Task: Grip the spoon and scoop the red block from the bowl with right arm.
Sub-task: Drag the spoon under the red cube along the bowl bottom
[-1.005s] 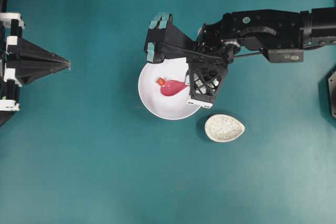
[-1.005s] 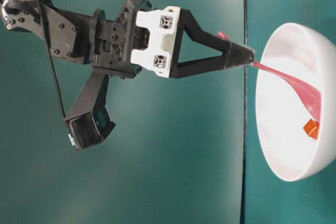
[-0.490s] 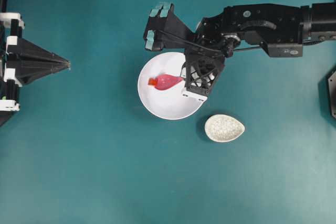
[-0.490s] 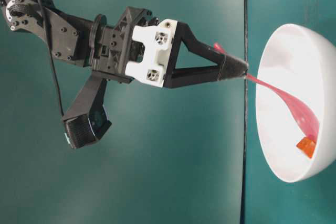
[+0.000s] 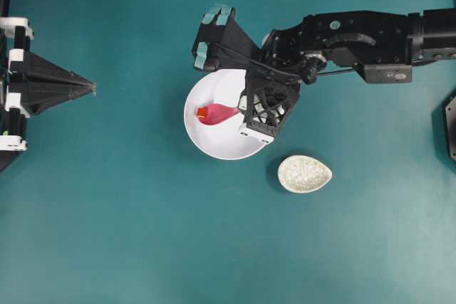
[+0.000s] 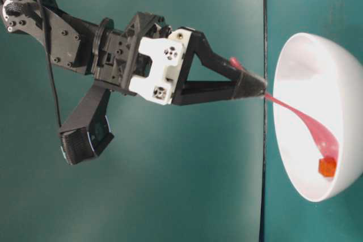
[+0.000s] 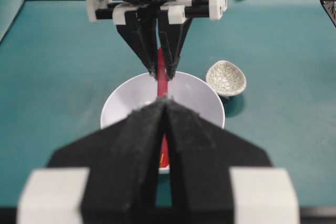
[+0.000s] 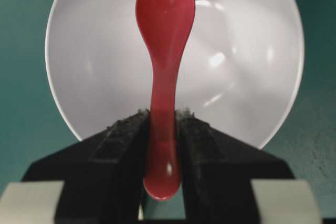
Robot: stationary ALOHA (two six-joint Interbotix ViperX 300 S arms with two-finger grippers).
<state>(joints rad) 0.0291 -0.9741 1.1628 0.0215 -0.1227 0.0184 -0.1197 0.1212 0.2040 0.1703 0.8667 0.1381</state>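
Pushed leftward since a second ago, the red block (image 5: 201,112) sits at the spoon (image 5: 219,114) tip near the bowl (image 5: 221,149) left wall. Right gripper (image 8: 164,129) pinches the spoon handle; left gripper (image 5: 91,88) pressed together, far left, high above the teal table (image 5: 142,233). A speckled dish (image 5: 305,174) lies right of the bowl.

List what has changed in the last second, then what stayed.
The right gripper, shut on the spoon, swept its scoop leftward overhead, pushing the red block toward the bowl wall; the bowl slid slightly left. Left gripper and speckled dish stayed put.
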